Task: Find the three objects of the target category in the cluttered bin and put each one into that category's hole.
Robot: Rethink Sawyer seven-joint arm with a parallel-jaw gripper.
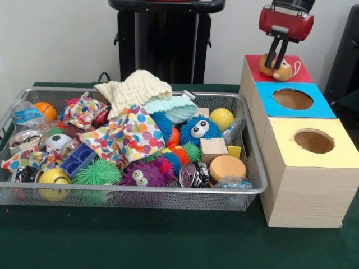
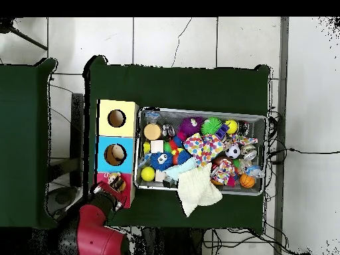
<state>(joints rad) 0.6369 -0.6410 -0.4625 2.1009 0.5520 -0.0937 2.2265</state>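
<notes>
**Claw holding a toy over the red box**

Green cloth is covering the desk point(image 1: 168, 241), and a pale wall is showing behind the black pedestal point(image 1: 165, 39) at the far edge. A wire bin point(image 1: 129, 193) is taking up the middle and left of the desk in the front view, heaped with clutter: a cream knitted cloth point(image 1: 134, 89) is hanging over its far rim, a polka-dot cloth point(image 1: 123, 134) is lying in the middle, a blue fuzzy toy with eyes point(image 1: 199, 129) is sitting beside a yellow ball point(image 1: 222, 117), and a purple fuzzy toy point(image 1: 143, 175) is resting against the near rim. A wooden block point(image 1: 213, 149) and an orange disc point(image 1: 227, 167) are lying toward the bin's right end.

Three boxes are standing in a row along the right edge, touching the bin: yellow point(image 1: 308, 168) nearest, blue point(image 1: 291, 101) in the middle, red point(image 1: 261, 70) farthest. The claw point(image 1: 276, 60) is hanging over the red box, its fingers closing on a small tan toy point(image 1: 283, 72) that is sitting right at the box top.
</notes>
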